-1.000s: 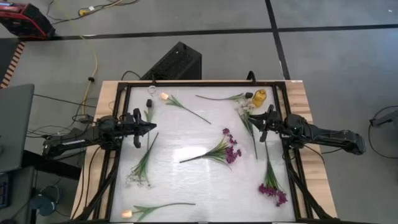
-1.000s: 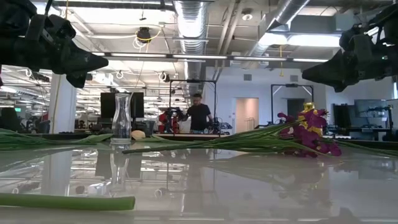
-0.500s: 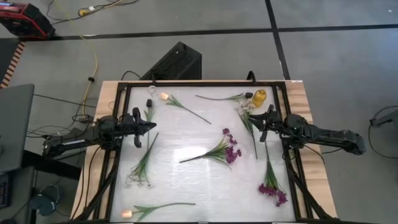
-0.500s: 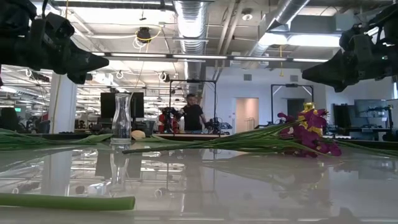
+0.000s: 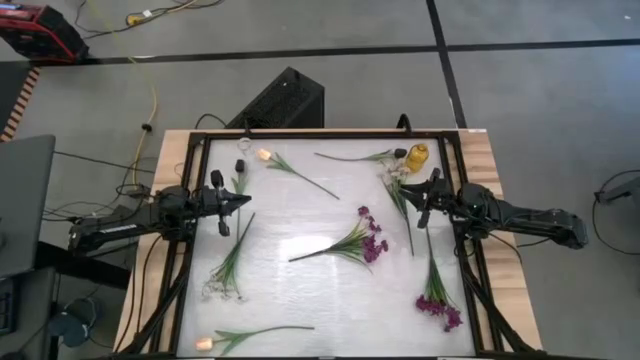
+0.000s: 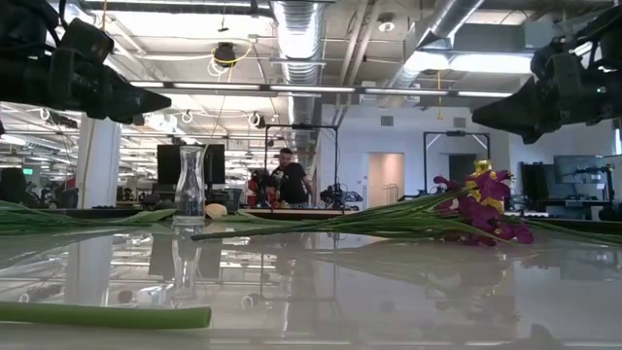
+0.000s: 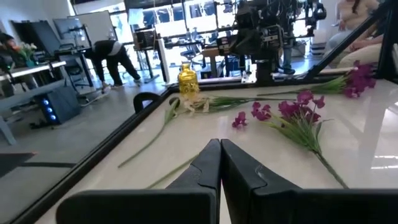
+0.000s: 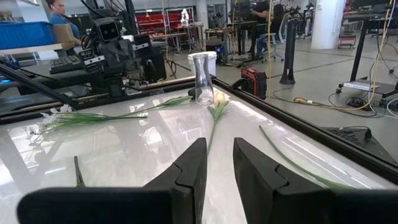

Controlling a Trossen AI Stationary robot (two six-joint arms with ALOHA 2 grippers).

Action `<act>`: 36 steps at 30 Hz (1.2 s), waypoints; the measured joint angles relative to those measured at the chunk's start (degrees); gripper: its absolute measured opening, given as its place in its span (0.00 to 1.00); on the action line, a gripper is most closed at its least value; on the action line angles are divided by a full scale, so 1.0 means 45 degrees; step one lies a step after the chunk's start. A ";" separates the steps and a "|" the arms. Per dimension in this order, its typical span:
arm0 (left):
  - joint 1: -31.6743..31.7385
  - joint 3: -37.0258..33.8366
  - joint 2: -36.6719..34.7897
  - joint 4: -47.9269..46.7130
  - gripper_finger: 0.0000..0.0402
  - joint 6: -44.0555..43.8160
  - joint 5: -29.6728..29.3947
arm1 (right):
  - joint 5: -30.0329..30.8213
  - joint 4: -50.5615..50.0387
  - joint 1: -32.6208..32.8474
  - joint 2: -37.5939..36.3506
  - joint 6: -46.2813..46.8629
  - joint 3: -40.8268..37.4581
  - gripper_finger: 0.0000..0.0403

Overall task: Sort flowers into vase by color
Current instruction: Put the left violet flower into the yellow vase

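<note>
- No brand, label or writing can be read in any view.
- Left gripper [image 5: 238, 201] sits left of centre in the high view, above the white table [image 5: 300, 300]; its fingers are pressed together, holding nothing, as the left wrist view shows [image 7: 219, 163].
- Right gripper [image 5: 424, 197] sits right of centre, fingers [image 8: 189, 163] slightly apart with only a narrow gap, nothing between them.
- Clear vase [image 5: 242, 142] stands at the upper left of the table; no flowers are in it. In the low view it stands left of centre [image 6: 190, 185].
- Yellow vase [image 5: 417, 154] stands at the upper right, with a white sprig [image 5: 362, 156] lying just beside it.
- Tulip [image 5: 290, 168] lies near the clear vase; a second tulip [image 5: 250, 334] lies at the lower left edge.
- White spray [image 5: 228, 268] lies below the left gripper.
- Purple bunch [image 5: 352, 241] lies at centre; another purple bunch [image 5: 436, 296] lies at lower right.
- A green stem [image 5: 402, 205] lies just beside the right gripper.
- Around: black box [image 5: 280, 100] above the table, yellow cable [image 5: 153, 98] on the floor, a person [image 6: 288, 181] in the room behind.
</note>
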 joint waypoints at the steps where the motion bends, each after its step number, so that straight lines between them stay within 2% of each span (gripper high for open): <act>1: -0.0005 -0.0002 0.0000 0.0155 0.00 -0.0441 0.0119 | 0.0009 0.0146 0.0001 0.0000 0.0000 -0.0005 0.27; 5: -0.0015 -0.0002 0.0000 0.1205 0.00 -0.2100 0.0246 | 0.0029 0.0622 0.0005 0.0000 0.0026 -0.0029 0.27; 9: -0.0015 -0.0002 0.0013 0.1821 0.00 -0.3794 -0.0108 | -0.0149 0.1358 0.0039 -0.0004 0.1137 -0.0029 0.27; 13: -0.0015 -0.0002 0.0112 0.1946 0.00 -0.3820 -0.0234 | -0.2347 0.1630 0.0052 0.0578 0.0036 0.0435 0.27; 16: -0.0015 -0.0002 0.0316 0.2237 0.00 -0.3743 -0.0230 | -0.2665 0.1411 0.0048 0.1725 -0.0018 0.1371 0.27; 21: -0.0015 -0.0002 0.1176 0.3238 0.00 -0.2729 0.0543 | -0.3378 -0.1734 0.0485 0.4325 -0.1673 0.3973 0.27; 27: -0.0019 0.0003 0.2548 0.4503 0.00 -0.2052 0.1439 | -0.3389 -0.6508 0.1789 0.7831 -0.3787 0.7311 0.27; 31: -0.0019 0.0008 0.3237 0.5055 0.00 -0.1921 0.1373 | -0.3424 -0.8899 0.3141 1.0009 -0.4969 0.9268 0.27; 36: -0.0019 0.0256 0.3928 0.5029 0.00 -0.1494 0.1102 | -0.2605 -1.2072 0.4960 1.2707 -0.6868 1.1102 0.27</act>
